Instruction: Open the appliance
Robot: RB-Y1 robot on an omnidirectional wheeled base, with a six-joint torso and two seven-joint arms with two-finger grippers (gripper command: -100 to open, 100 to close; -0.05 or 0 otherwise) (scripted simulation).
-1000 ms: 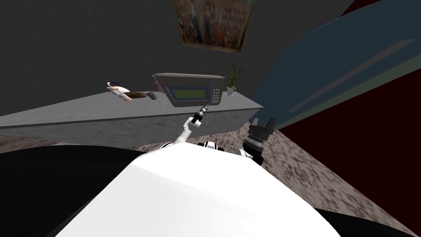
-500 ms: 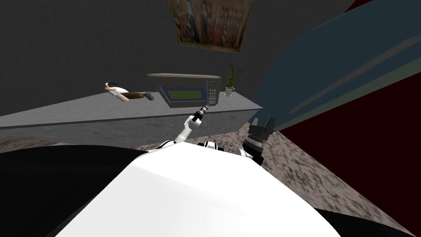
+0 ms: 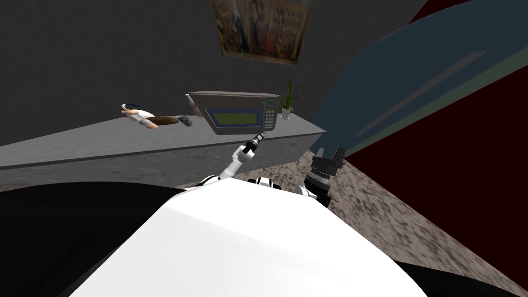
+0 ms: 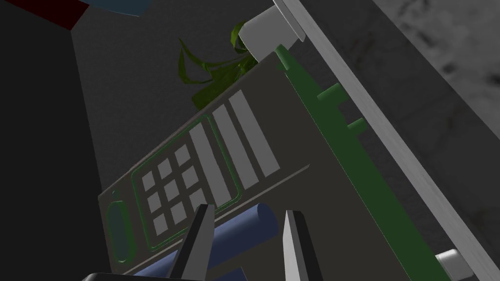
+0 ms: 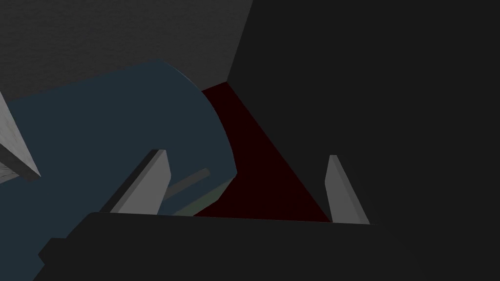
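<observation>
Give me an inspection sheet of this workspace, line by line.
Surface: grey counter along a dark wall.
Job's things: microwave near the counter's right end, door looks shut; blue handle beside its keypad.
Clutter: potted plant right of the microwave; small items to its left.
Hands: left hand at the handle; right hand open, holding nothing.
Cables: nothing seen.
Surroundings: painting above the microwave; speckled floor.
</observation>
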